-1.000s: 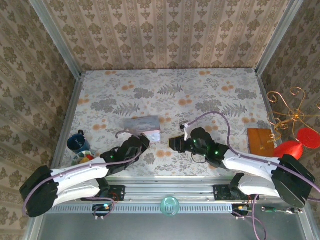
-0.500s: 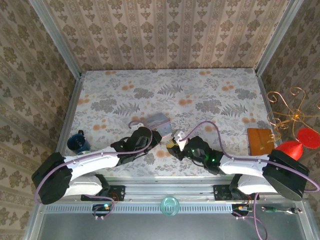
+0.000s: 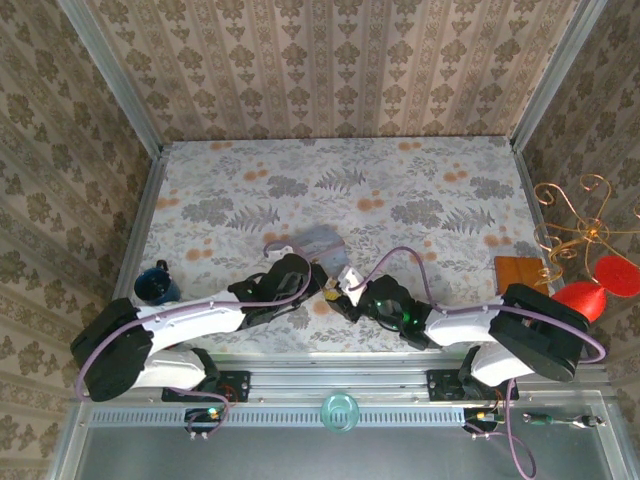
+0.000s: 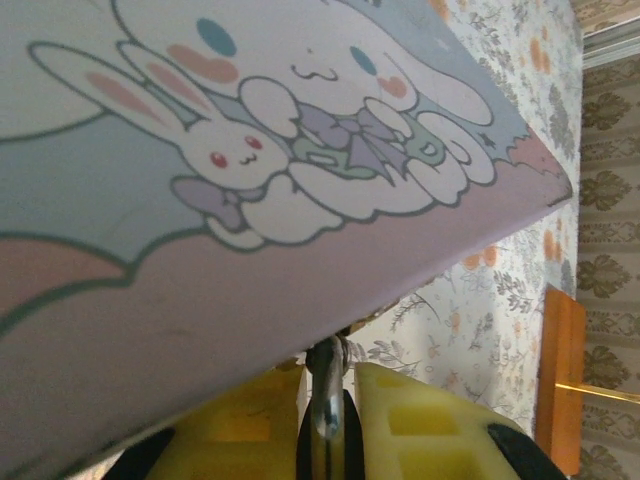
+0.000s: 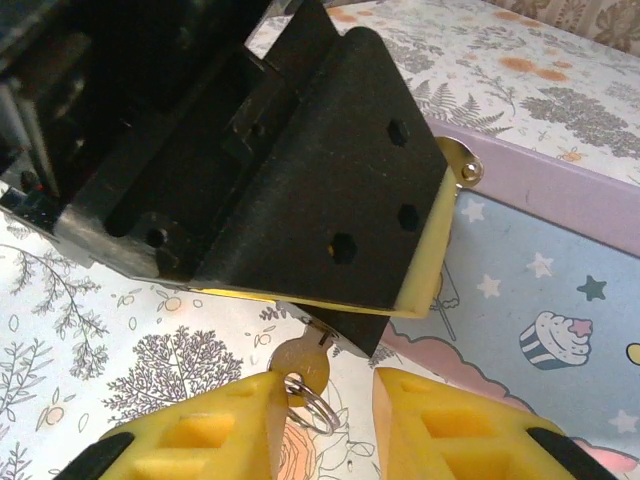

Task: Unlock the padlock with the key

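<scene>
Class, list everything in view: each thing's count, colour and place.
box: one, pale blue and pink, middle of the table
padlock: one, dark with silvery loop, in the left gripper
key: one, greyish, on wire ring, within the right gripper
mug: one, dark blue, table's left edge
wooden block: one, brown, table's right edge
wire stand: one, gold, beyond the right edge
red object: one, red, by the stand
left gripper: one, black, yellow pads, shut on padlock
right gripper: one, yellow pads, open around key
</scene>
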Robot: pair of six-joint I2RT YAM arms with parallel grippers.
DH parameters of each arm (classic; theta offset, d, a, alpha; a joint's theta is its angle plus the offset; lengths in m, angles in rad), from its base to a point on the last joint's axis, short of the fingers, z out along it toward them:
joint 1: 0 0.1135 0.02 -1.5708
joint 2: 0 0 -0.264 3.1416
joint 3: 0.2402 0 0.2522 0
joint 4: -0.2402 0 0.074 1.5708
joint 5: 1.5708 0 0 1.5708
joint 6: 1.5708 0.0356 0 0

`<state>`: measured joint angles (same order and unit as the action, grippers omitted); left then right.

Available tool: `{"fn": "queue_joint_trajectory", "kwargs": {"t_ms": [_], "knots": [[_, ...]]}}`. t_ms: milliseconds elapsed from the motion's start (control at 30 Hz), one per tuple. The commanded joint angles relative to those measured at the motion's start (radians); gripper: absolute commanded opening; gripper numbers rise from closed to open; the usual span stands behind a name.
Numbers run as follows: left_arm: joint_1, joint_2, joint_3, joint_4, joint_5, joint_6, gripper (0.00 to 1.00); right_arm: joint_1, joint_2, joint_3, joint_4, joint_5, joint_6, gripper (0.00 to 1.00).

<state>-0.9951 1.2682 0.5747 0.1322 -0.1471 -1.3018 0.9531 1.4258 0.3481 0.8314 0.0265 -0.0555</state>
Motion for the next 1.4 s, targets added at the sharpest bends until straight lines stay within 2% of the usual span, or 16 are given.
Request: {"fn": "queue_joint_trajectory", "kwargs": {"t_ms": [0,300,633,1033,1267,1367], "knots": [[-0.016,0.0,0.034,0.076,0.017,0.007,0.0,0.024,0.038,0.003,0.083,-0.015,-0.038,0.32],[-0.013,0.004,0.022,0.087,0.006,0.002,0.0,0.046,0.042,-0.043,0.158,0.005,-0.056,0.38],[-0.026,0.025,0.028,0.109,0.008,-0.007,0.0,0.055,0.102,-0.011,0.161,0.17,-0.028,0.37],[-0.032,0.066,0.054,0.112,0.022,-0.017,0.0,0.076,0.128,0.004,0.185,0.295,0.137,0.23],[-0.033,0.075,0.057,0.118,0.018,-0.024,0.0,0.092,0.116,0.019,0.175,0.333,0.196,0.19],[-0.034,0.081,0.059,0.12,0.017,-0.026,0.0,0.098,0.11,0.016,0.18,0.383,0.271,0.17]]}}
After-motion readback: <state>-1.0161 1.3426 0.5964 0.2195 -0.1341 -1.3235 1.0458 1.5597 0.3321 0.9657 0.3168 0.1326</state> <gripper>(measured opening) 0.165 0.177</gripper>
